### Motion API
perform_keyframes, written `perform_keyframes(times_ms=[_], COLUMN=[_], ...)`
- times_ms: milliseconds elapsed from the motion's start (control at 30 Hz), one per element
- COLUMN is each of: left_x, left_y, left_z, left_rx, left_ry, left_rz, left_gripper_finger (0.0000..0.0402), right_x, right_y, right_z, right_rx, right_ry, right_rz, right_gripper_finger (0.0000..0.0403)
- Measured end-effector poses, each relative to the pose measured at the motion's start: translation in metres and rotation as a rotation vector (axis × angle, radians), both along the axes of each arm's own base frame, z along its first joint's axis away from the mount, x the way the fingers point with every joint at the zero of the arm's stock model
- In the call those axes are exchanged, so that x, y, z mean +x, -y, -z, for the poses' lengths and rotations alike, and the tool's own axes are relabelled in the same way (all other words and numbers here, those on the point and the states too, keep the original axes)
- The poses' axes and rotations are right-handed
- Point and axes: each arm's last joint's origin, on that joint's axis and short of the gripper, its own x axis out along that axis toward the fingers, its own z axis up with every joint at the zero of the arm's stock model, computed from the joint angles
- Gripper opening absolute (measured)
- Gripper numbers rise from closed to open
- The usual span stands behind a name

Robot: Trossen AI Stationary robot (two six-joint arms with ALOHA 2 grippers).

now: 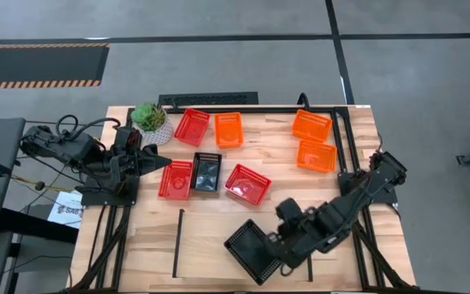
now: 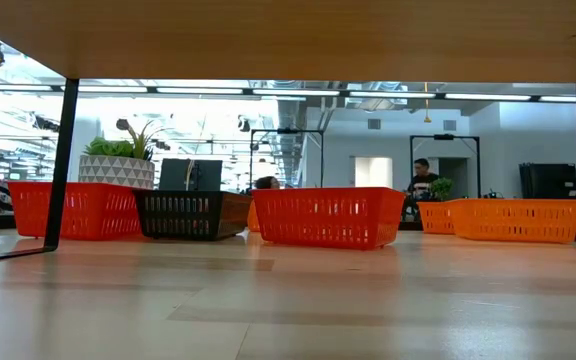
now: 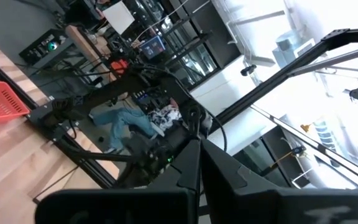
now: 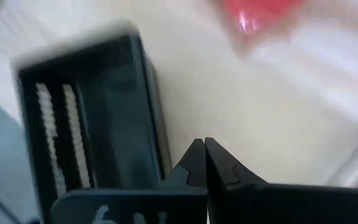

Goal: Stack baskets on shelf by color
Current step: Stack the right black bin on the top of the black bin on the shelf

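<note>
Two pincers clenched empty, right pincer (image 1: 277,247) at lower centre just beside a black basket (image 1: 251,250), left pincer (image 1: 166,161) at left near red basket (image 1: 175,179), orange baskets (image 1: 312,126) upper right on the surface (image 1: 210,229).

Overhead straight-down and table-level views, plus two close wrist views, sharing the wooden table (image 1: 284,159).
</note>
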Motion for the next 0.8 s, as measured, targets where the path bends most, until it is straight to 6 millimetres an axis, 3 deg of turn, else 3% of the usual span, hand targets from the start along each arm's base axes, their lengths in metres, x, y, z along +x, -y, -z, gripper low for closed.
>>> perform_keyframes(times_ms=[200, 367, 567, 800], left_x=[0.0, 0.0, 0.004, 0.006], left_y=[0.0, 0.0, 0.001, 0.002], left_z=[0.001, 0.001, 0.003, 0.004], left_rx=[0.002, 0.001, -0.005, -0.008], left_ry=[-0.006, -0.007, -0.025, -0.034], left_rz=[0.0, -0.009, -0.024, -0.013], left_gripper_finger=[0.0, 0.0, 0.0, 0.0], right_x=[-0.019, -0.015, 0.021, 0.054], right_y=[-0.028, -0.046, -0.049, -0.035], right_z=[0.006, 0.024, 0.042, 0.042], right_rx=[0.098, 0.111, 0.146, 0.145], right_ry=[-0.059, -0.083, -0.019, 0.104], right_rz=[0.019, 0.028, -0.046, -0.14], right_gripper_finger=[0.0003, 0.0003, 0.0004, 0.0004])
